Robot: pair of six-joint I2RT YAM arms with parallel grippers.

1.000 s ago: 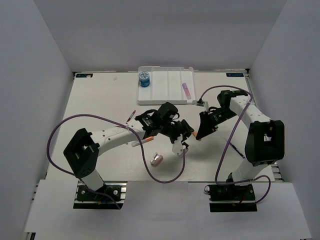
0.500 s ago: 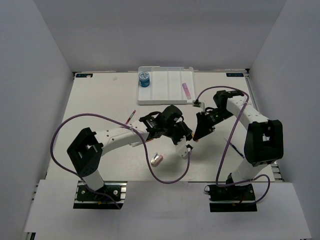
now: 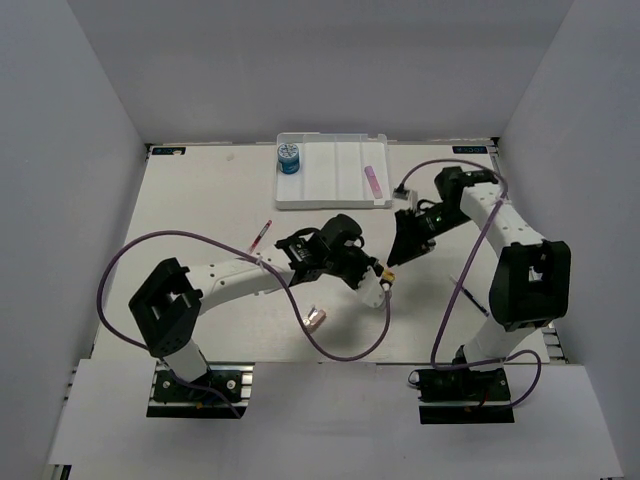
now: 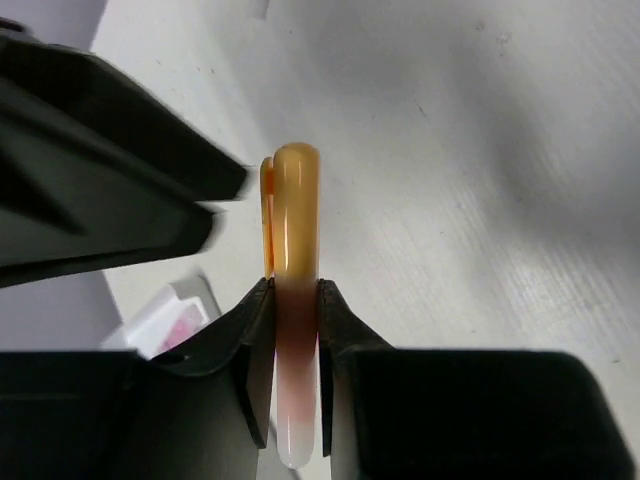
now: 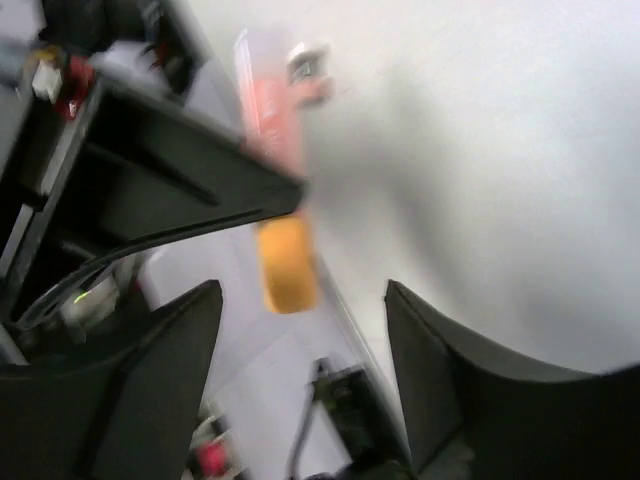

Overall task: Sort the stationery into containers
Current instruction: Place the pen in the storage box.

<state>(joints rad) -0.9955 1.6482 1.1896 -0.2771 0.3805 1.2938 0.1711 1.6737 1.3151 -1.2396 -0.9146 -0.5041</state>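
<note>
From above, the left gripper (image 3: pixel 377 283) holds a short orange marker (image 3: pixel 386 271) above the middle of the matte white table (image 3: pixel 200 200), and the right gripper (image 3: pixel 397 260) is just beside it on the far side. The white tray (image 3: pixel 333 200) sits at the far edge. It is shallow moulded plastic with long parallel compartments: a blue roll (image 3: pixel 289 157) is in the leftmost one and a pink marker (image 3: pixel 372 180) is towards the right. A thin red pen (image 3: pixel 260 235) and a small pinkish eraser (image 3: pixel 316 319) lie loose on the table. In the left wrist view the two black fingers are clamped on the marker (image 4: pixel 296 240). It is smooth, glossy and round-ended, with translucent orange fading to pale pink near the grip. In the blurred right wrist view, the right gripper's (image 5: pixel 300 295) dark curved fingers (image 5: pixel 140 380) stand wide apart with nothing in them. The orange marker (image 5: pixel 285 262) sits beyond them, coming out from under the left gripper's black body.
</note>
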